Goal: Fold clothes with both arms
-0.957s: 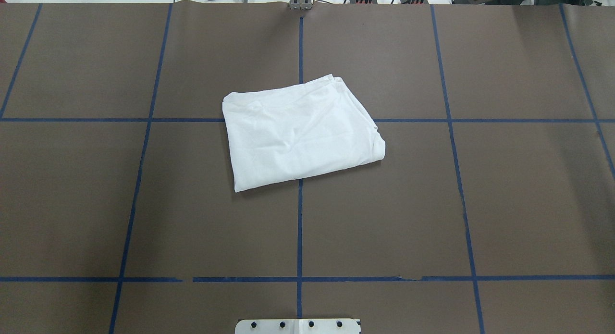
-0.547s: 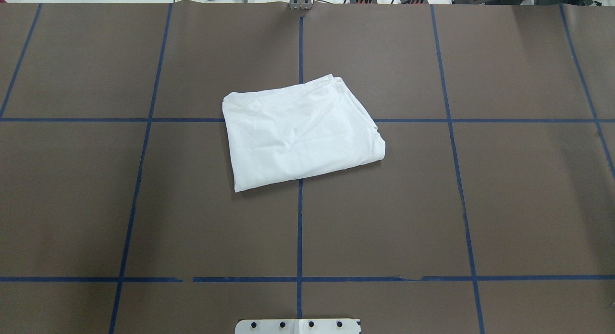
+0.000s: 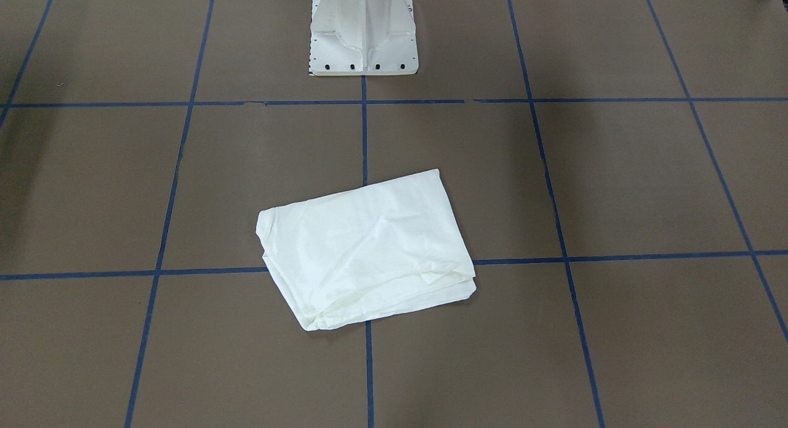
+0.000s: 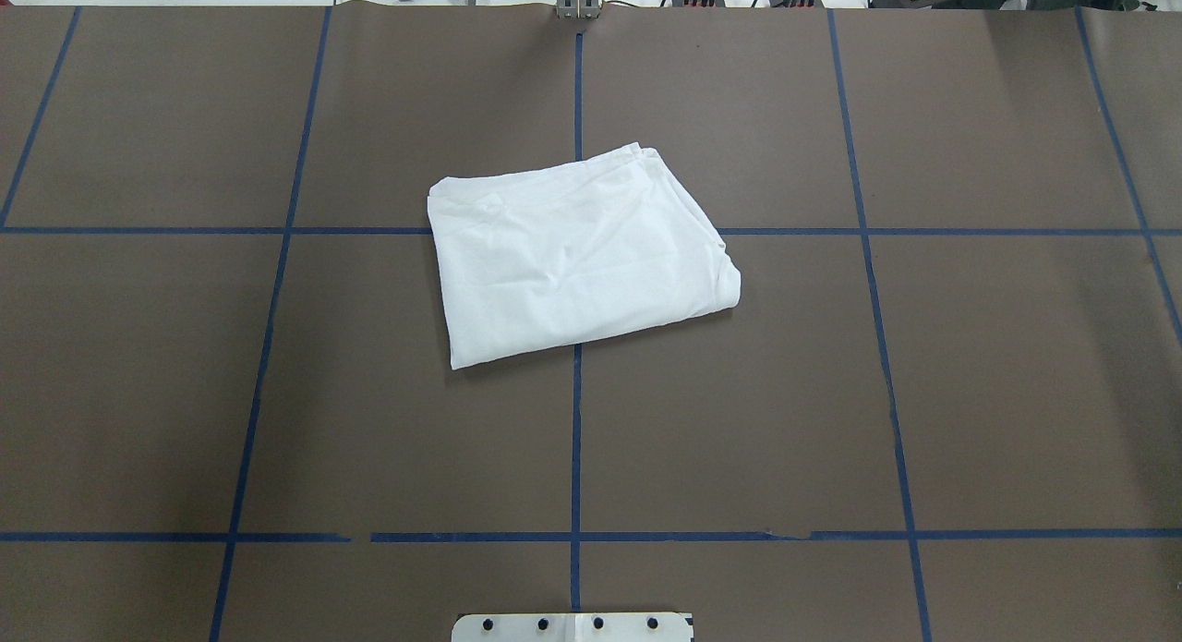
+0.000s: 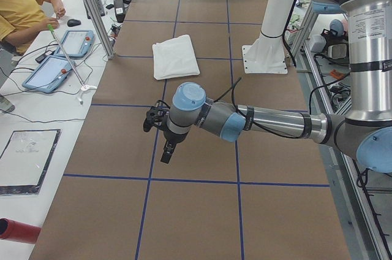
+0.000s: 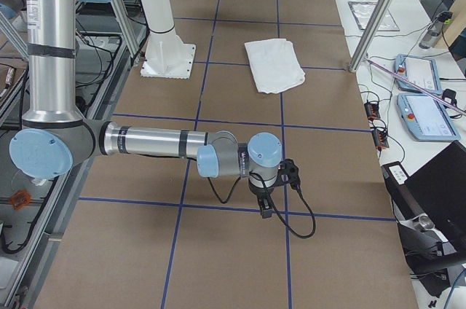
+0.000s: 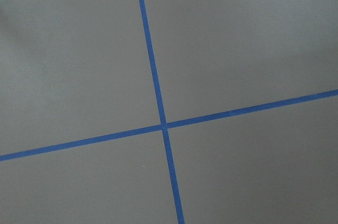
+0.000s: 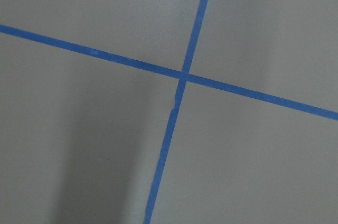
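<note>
Brown taped table (image 4: 1016, 393); folded white T-shirt (image 4: 582, 263) on it.

Flat brown paper-covered table (image 7: 237, 44), two blue tape lines (image 7: 149, 60) crossing just below centre, pale strip at top-left corner

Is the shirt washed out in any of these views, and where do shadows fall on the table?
Overhead: the shirt is bright, nearly blown out, creases faint, thin shadow under its near edge. Front-facing: it looks creamier, folds clearer. Right wrist: soft shadow band on the table, lower left.
</note>
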`<control>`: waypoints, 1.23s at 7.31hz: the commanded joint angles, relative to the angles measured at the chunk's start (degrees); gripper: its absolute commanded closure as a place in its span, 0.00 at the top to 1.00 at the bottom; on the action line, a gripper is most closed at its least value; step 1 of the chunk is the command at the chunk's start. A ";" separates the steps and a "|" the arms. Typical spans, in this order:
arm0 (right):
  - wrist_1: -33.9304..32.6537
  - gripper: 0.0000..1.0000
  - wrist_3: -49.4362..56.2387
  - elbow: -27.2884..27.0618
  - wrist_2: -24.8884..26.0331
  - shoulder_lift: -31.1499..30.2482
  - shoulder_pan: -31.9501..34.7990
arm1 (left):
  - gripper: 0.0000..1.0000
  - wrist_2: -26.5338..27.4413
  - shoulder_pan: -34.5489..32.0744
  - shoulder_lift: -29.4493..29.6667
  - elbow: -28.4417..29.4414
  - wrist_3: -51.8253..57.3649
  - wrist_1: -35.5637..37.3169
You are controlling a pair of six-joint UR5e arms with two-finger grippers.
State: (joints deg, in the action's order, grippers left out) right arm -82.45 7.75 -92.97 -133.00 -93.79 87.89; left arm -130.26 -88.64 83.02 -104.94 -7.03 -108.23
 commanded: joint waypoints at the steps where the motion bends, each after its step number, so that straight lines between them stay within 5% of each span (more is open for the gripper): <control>1: -6.89 1.00 -2.02 -4.13 -0.51 0.53 0.18 | 1.00 0.18 -0.21 3.79 -1.57 0.09 -0.32; 9: -6.58 1.00 -2.39 -7.31 -1.39 -3.60 0.62 | 1.00 -0.08 -0.30 3.37 4.48 -0.08 -0.23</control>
State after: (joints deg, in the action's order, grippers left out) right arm -89.07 5.31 -99.93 -134.30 -97.01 88.48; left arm -130.19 -88.94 86.05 -100.48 -7.05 -108.45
